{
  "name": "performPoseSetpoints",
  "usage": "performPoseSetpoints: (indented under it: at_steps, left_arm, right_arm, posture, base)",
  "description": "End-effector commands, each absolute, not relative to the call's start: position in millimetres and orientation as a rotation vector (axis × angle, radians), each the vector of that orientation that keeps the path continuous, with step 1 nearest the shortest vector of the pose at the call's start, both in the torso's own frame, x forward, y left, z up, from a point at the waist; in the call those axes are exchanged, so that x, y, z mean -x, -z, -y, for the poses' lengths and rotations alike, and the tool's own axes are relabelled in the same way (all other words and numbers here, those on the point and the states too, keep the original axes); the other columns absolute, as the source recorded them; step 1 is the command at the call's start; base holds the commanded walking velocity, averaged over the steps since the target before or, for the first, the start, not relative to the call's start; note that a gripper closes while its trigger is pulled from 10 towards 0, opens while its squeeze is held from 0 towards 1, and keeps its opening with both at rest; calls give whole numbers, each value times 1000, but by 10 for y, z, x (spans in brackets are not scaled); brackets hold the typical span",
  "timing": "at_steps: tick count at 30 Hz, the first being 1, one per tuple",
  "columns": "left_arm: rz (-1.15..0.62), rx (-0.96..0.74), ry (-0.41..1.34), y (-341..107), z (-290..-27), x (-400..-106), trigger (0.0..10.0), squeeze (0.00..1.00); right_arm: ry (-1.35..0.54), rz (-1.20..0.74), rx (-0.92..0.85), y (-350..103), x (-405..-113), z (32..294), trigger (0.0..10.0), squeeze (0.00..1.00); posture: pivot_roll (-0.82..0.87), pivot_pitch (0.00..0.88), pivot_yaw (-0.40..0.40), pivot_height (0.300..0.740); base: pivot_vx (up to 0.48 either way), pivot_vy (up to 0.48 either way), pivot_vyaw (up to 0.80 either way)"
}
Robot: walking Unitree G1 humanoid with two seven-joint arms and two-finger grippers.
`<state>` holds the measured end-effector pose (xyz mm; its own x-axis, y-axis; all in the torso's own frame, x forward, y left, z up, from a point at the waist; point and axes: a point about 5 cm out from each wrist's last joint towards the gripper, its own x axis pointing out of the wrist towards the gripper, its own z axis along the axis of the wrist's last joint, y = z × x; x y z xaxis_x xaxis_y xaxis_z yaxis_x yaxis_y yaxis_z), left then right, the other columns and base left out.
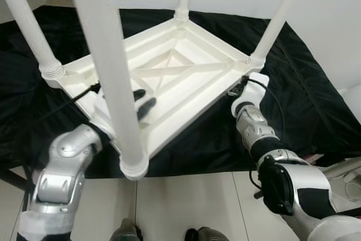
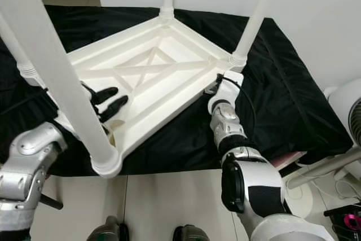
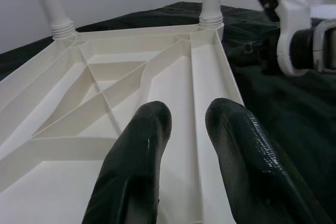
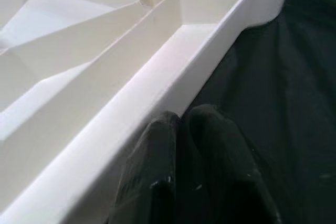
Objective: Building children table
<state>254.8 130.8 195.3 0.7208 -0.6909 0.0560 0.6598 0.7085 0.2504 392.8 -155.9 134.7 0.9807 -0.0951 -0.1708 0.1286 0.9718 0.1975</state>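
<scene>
- White plastic table (image 1: 180, 77) lies upside down on a black cloth (image 1: 293, 83), ribbed underside facing up w/ an X-brace in the middle.
- 4 legs (image 1: 110, 66) stand up from the corners; all look seated in their sockets, near one blurred, close to the camera.
- Left claw (image 2: 110, 103) over the underside near the front-left edge, just beside the near leg; the 2 fingers (image 3: 139, 150) are spread w/ a gap, nothing between them — released.
- Can't tell if its tips touch the plastic.
- Right claw (image 4: 181, 129) at the table's right rim (image 4: 173, 85), below the right corner leg; fingers pressed together, clenched, tips against the outer edge where it meets the cloth. Nothing grasped.
- Right wrist (image 1: 251, 114), white w/ black cable, sits just beside that corner.
- Cloth covers a low surface; pale tiled floor (image 1: 192, 201) in front; robot's feet (image 2: 189, 232) at the bottom edge.
- White wall (image 2: 316, 4) behind.
</scene>
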Motion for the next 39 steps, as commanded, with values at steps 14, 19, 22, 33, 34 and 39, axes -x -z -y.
performPoseSetpoints:
  at_steps: [14,19,22,33,34,39]
  left_arm:
    - [151,-182,850,-2116,-982,-2356,10000,0]
    - [146,-211,869,-2201,-933,-2333,10000,0]
    - [137,-218,849,-2227,-941,-2349,10000,0]
    - [72,-234,739,-2122,-1065,-2524,10000,0]
    - [52,-245,708,-2088,-1153,-2590,10000,0]
    - [2,-275,600,-2043,-1505,-2850,10000,0]
  right_arm:
    - [-62,-225,-155,-1340,-3956,1420,10000,0]
    - [-174,-192,-12,-1435,-3989,1318,10000,0]
    - [-237,-160,62,-1496,-4002,1238,10000,0]
    - [-106,22,51,-1633,-4001,1430,10000,0]
    - [-91,48,22,-1624,-3980,1492,10000,0]
    - [-87,164,-53,-1614,-3868,1704,10000,0]
  posture:
    - [95,78,-66,740]
    - [86,73,-49,740]
    - [76,71,-39,740]
    - [74,74,-49,740]
    - [74,74,-49,740]
    - [43,80,-29,740]
  base:
    - [0,0,0]
    - [0,0,0]
    - [0,0,0]
    - [0,0,0]
    - [0,0,0]
    - [0,0,0]
